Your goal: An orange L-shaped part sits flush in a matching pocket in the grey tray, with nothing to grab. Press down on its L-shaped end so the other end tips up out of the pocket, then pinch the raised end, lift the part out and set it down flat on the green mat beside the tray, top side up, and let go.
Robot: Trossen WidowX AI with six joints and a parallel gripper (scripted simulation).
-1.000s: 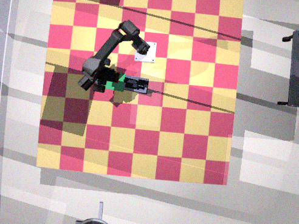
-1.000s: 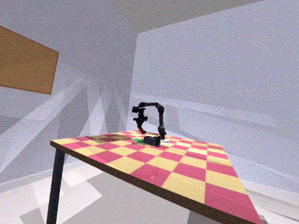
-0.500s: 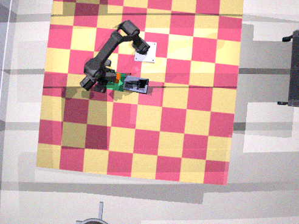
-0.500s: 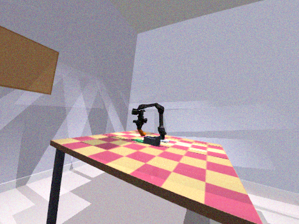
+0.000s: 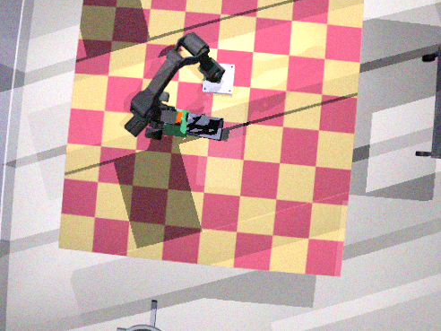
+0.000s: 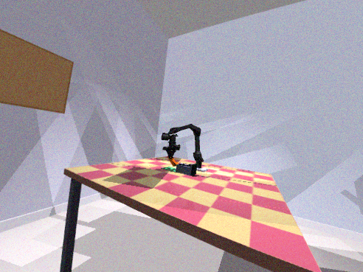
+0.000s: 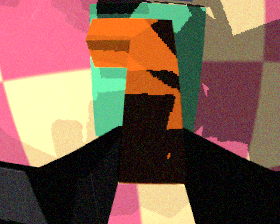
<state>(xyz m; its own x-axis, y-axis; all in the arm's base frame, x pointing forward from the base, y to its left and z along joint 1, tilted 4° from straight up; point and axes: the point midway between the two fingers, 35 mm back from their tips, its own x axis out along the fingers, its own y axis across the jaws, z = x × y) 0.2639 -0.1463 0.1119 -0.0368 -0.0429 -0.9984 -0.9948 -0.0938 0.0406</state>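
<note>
The orange part (image 5: 179, 117) (image 6: 173, 161) (image 7: 150, 45) is out of the tray and hangs tilted over the green mat (image 5: 176, 131) (image 6: 169, 168) (image 7: 107, 115). Its L-shaped end is lower and points toward the tray. My gripper (image 6: 170, 156) (image 7: 150, 134) is shut on the other end, which is in dark shadow in the wrist view. The grey tray (image 5: 220, 130) (image 6: 186, 169) stands directly beside the mat, with dark shadow across its top. Whether the part's low end touches the mat is too small to tell.
The arm's white base plate (image 5: 228, 85) is fixed to the checkered table (image 5: 260, 139) (image 6: 229, 203) behind the tray. The arm (image 5: 163, 78) (image 6: 199, 144) arches from there to the mat. The tray's walls stand higher than the mat.
</note>
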